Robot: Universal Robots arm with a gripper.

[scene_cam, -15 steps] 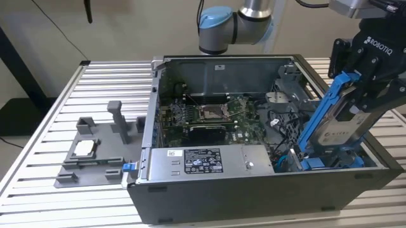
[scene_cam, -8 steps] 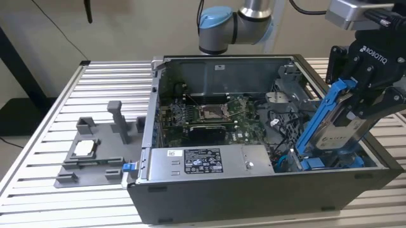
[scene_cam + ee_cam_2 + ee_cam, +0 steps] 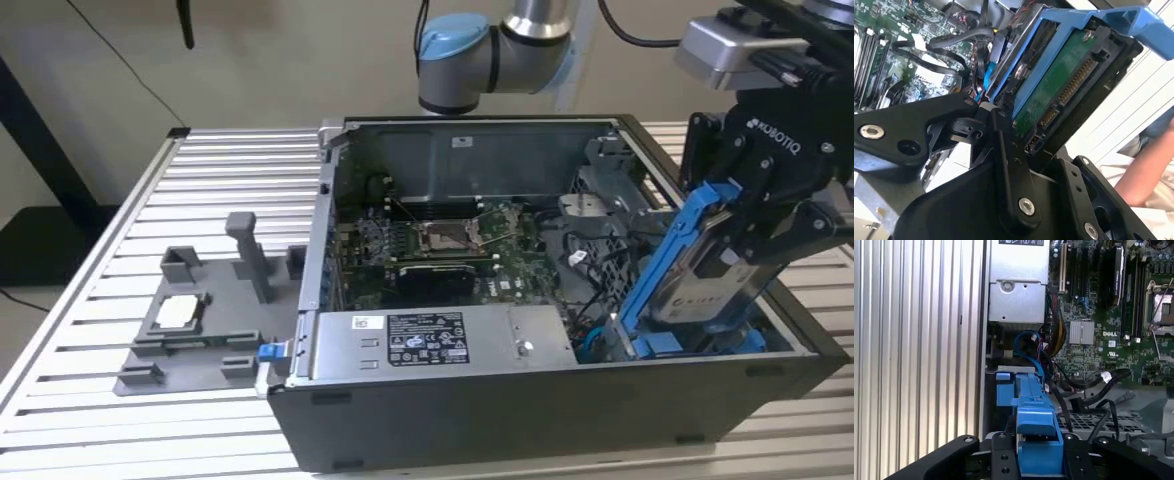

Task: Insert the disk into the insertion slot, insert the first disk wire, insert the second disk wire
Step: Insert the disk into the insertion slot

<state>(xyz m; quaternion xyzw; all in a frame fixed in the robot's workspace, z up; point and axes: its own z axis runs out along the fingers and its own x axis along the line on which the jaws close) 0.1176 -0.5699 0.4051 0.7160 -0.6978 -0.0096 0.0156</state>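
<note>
Tool point(image 3: 745, 235) is clamped on the disk point(image 3: 694, 275), fingers pressing both flat sides of its blue carrier, jaws only as wide as the disk is thick. In both wrist views the black fingers point(image 3: 1000, 456) flank the blue frame tight. Disk is tilted, not upright: its top leans toward the exterior view's right, its lower end is down inside the computer case point(image 3: 534, 410) at the insertion slot point(image 3: 727, 338), in the corner near the exterior view's right. Can't tell if the lower edge sits in the blue rails or just above them. In the second wrist view the disk's green board and connector edge point(image 3: 1074, 85) face out, exposed. Black cables point(image 3: 1089, 385) and a blue cable point(image 3: 1026, 342) lie loose over the motherboard point(image 3: 441, 245) beside the slot. Grey fixture tray point(image 3: 200, 320) sits on the desk point(image 3: 227, 170) outside the case, well apart from the tool. A person's arm point(image 3: 1154, 165) shows past the disk.
</note>
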